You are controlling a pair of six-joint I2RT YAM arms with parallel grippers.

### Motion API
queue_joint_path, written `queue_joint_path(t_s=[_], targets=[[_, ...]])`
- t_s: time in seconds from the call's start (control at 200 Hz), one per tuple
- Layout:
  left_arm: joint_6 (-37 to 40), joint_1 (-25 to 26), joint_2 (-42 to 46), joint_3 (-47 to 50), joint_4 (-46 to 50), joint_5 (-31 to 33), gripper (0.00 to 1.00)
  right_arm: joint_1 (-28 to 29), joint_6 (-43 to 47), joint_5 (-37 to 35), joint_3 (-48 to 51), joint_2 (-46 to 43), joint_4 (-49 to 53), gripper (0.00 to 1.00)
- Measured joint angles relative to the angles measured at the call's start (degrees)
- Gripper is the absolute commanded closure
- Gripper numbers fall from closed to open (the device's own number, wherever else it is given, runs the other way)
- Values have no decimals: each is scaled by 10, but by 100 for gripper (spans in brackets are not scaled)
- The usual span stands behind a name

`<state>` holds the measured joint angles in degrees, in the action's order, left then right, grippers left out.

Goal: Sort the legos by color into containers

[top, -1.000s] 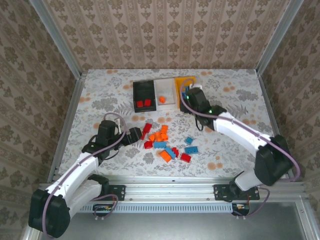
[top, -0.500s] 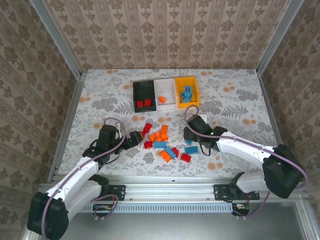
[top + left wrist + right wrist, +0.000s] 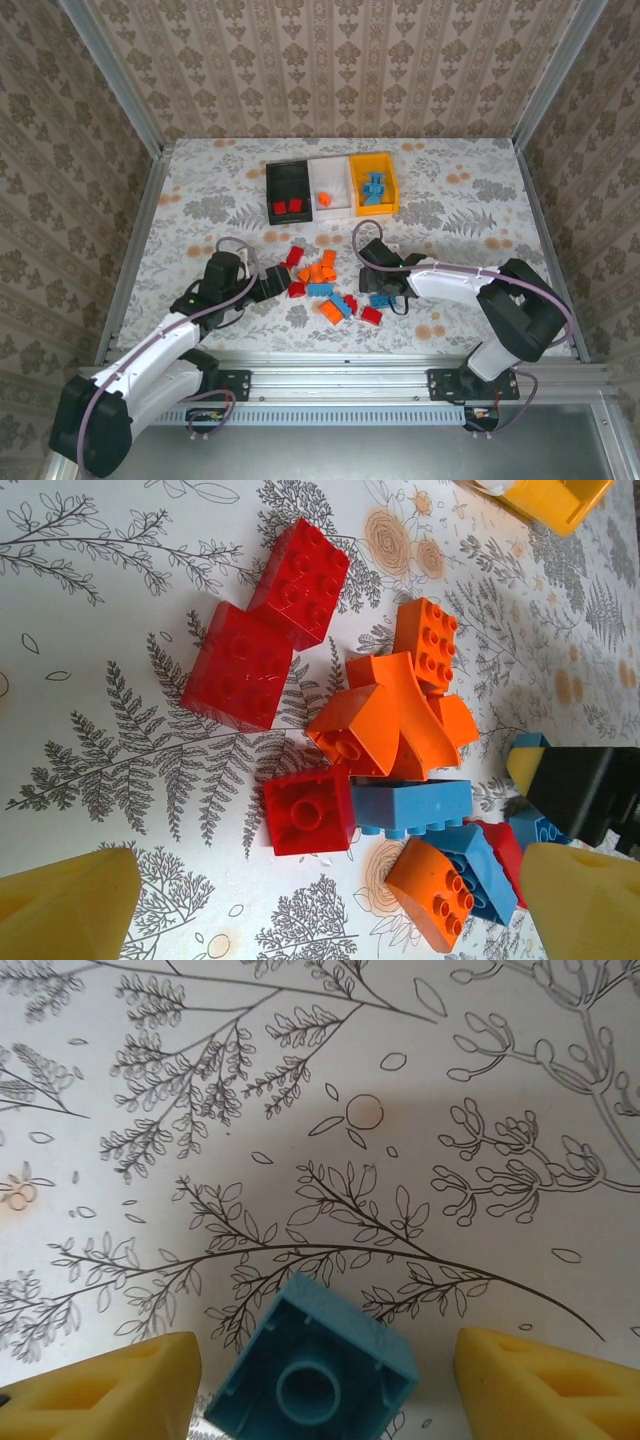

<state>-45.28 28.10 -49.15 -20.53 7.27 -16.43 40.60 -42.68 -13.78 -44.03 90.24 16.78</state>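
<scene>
Legos scattered, blue brick between right fingers

- The left arm reaches forward and to its right, with the forearm low and the wrist slanting down.
- The left gripper points ahead, jaws spread wide.
- The right arm folds across to its left, elbow sharply bent.
- The right gripper points steeply down, its yellow fingers parted and clamping nothing.

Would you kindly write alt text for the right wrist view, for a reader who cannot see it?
A light blue lego brick lies hollow side up on the leaf-patterned table, at the bottom of the picture, between the two yellow fingertips of the open right hand.
</scene>
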Motion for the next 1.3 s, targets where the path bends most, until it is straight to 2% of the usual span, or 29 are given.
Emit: queue_joint_path(t_s=[0.29,0.485,0.925,1.1,1.18,1.3], targets=[[0,0,1,0,2,4,0,2,3,-23,-18,21,17,52],[0,0,1,0,4,5,0,2,5,-27,-32,32,23,57],[0,0,-12,-1,5,12,0,6,40,-37,-56,49,-9,58],[1,0,-35,-10,4,13,0,0,72,-58,-104,49,-5,58],[3,0,-49,-22,6,14,0,-16,91,-63,-142,50,-3,58],[5,-2,-79,-45,3,14,0,-69,118,-69,-221,78,-3,58]])
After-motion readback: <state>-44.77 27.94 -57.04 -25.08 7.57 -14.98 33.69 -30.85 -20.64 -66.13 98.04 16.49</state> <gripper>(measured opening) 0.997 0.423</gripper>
